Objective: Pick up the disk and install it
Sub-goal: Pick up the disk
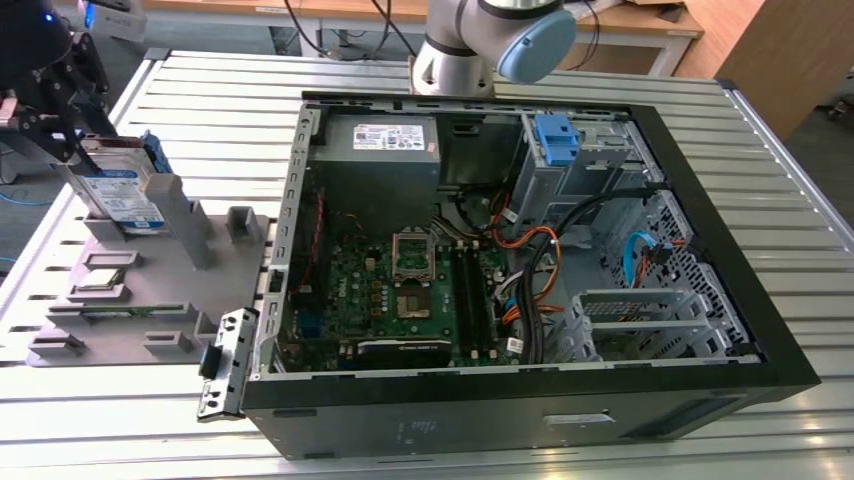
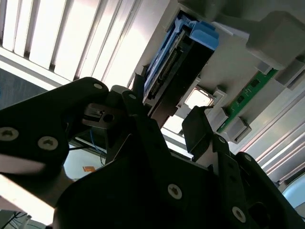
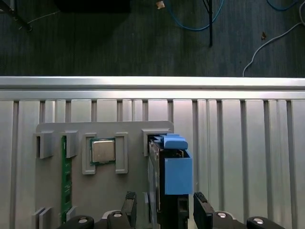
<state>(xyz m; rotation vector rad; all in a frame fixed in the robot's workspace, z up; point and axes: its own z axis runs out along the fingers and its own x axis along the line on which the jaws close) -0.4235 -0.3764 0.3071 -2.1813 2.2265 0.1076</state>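
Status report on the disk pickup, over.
Gripper open, straddling the disk. Disk upright, seated in grey holder tray, not lifted. Open computer case beside the tray.

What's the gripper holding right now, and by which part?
Nothing yet: the gripper is open, its fingers straddling the disk standing in the grey holder, a gap showing on one side.

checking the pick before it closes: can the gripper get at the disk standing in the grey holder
Probably yes. In the first wrist view the gripper is open with a finger on each side of the disk, which stands on edge in the grey holder; nothing lies between them.
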